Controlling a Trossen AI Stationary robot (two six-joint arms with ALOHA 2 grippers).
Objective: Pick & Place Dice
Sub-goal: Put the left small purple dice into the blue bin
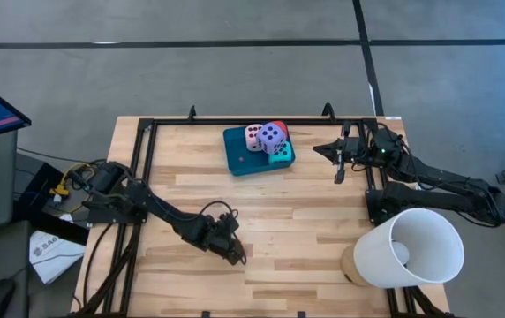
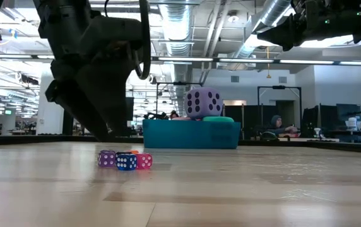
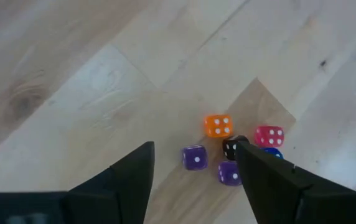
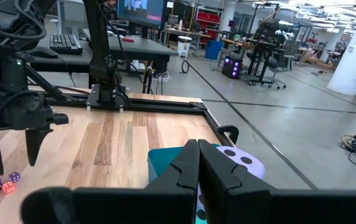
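Four large soft dice are piled on a teal tray [image 1: 239, 155] at the table's far middle: pink [image 1: 252, 137], red [image 1: 280, 127] and turquoise [image 1: 282, 154], with the purple one [image 1: 272, 135] [image 2: 203, 102] resting on top of them. My left gripper [image 1: 234, 254] [image 3: 193, 167] is open and hangs just above the near middle of the table. Below it is a cluster of small dice [image 3: 228, 149] [image 2: 125, 160]: orange, purple, black, pink and blue. My right gripper [image 1: 337, 168] [image 4: 200, 163] is shut and raised to the right of the tray, with the purple die [image 4: 243, 160] just beyond its fingers.
A large white cup-like container [image 1: 409, 250] lies tilted at the table's near right corner. A black frame rail [image 1: 261, 121] runs along the far edge and the sides. Bare wood lies between the tray and the small dice. People sit at desks in the room behind.
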